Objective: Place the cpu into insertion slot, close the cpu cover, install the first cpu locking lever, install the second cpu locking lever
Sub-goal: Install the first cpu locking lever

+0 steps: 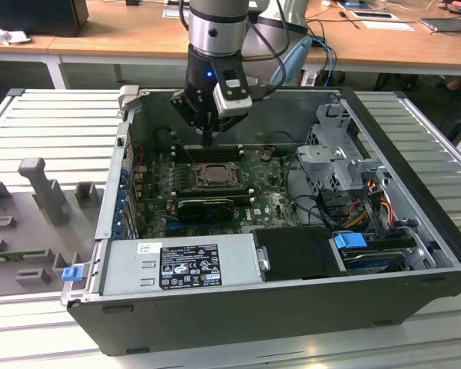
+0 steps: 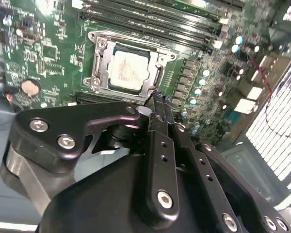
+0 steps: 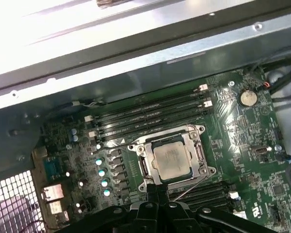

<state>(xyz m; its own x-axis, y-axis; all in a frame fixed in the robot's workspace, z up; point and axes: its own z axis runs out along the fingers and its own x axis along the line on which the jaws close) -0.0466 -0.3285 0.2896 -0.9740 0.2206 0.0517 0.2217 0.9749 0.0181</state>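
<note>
In the exterior view we see the arm enter from 12 o'clock and hang near vertical, its wrist carrying a lit blue indicator. The pincer points straight toward 6 o'clock. In both wrist views we see its black fingers pressed flat together, tips meeting in a narrow point.

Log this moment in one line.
cpu: in insertion slot | cpu cover: down around cpu | gripper: shut, empty, near cpu cover
</note>
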